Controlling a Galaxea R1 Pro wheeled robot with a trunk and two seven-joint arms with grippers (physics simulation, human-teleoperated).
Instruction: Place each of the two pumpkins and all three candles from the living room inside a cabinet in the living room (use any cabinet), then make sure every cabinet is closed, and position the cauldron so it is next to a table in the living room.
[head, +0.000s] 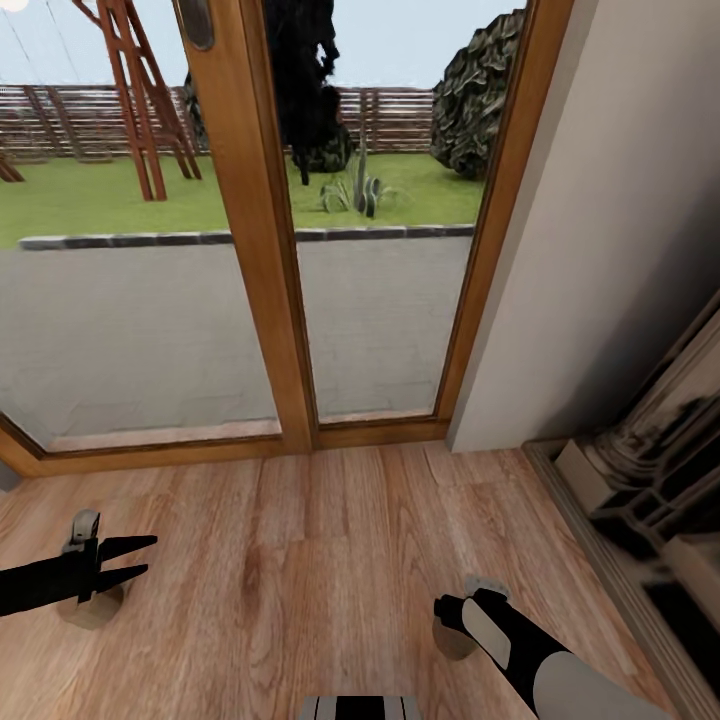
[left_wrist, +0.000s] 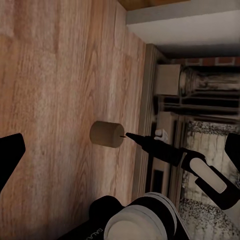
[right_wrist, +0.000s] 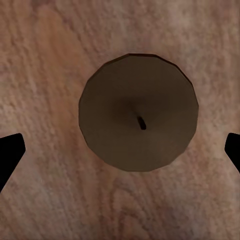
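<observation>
The right gripper hangs straight above a candle standing upright on the wooden floor — its wick points up the approach line, its round top lies centred between the wide-spread fingers. Judged from this, a plain vertical descent should bracket it. The left gripper is also open, beside a second candle — below its base

Floor: warm brown wood planks, running up to a glazed wooden door frame. Standing directly on it: one squat grey-beige candle at the left, a second candle at the right, both upright, well apart.
</observation>
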